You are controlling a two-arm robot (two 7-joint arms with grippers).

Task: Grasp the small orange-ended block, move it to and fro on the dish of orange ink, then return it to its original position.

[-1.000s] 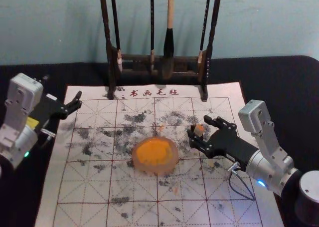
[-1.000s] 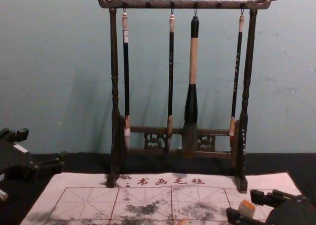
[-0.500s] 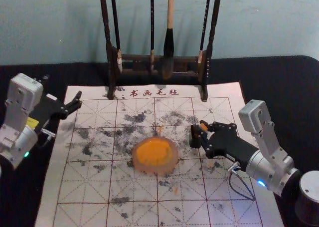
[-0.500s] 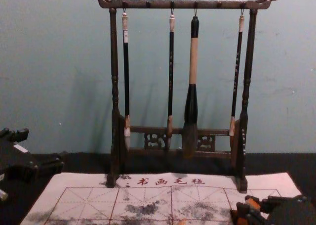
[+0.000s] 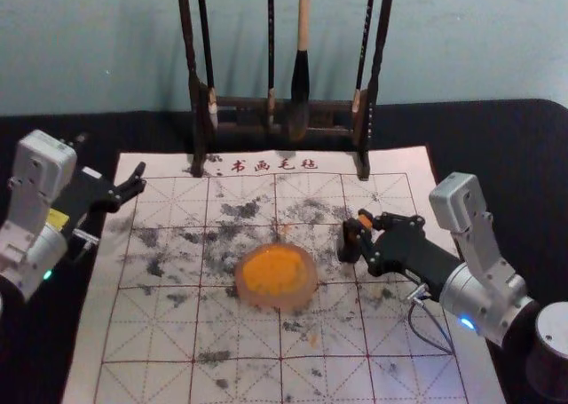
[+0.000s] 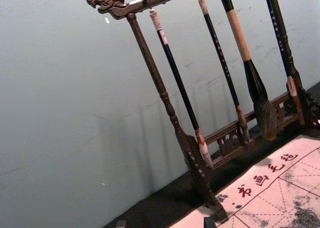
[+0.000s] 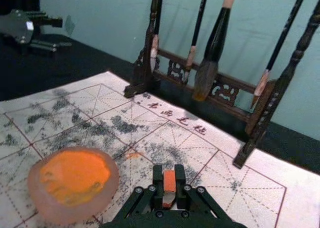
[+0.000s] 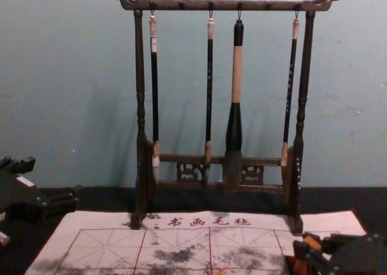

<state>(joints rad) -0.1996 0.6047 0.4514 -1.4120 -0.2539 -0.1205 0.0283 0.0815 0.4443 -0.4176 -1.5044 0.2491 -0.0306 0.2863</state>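
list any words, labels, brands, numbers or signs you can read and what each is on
"书画毛毡": white mat, far edge
Characters on second brush from left and rightmost brush: too small to read
White label, leftmost brush: unreadable
Yellow sticker, white sticker, left arm: unreadable

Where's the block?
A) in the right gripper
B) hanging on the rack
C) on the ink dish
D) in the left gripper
A: the right wrist view shows the block pinched between the right gripper's fingers, orange face visible; in the head view that gripper is to the robot's right of the dish.
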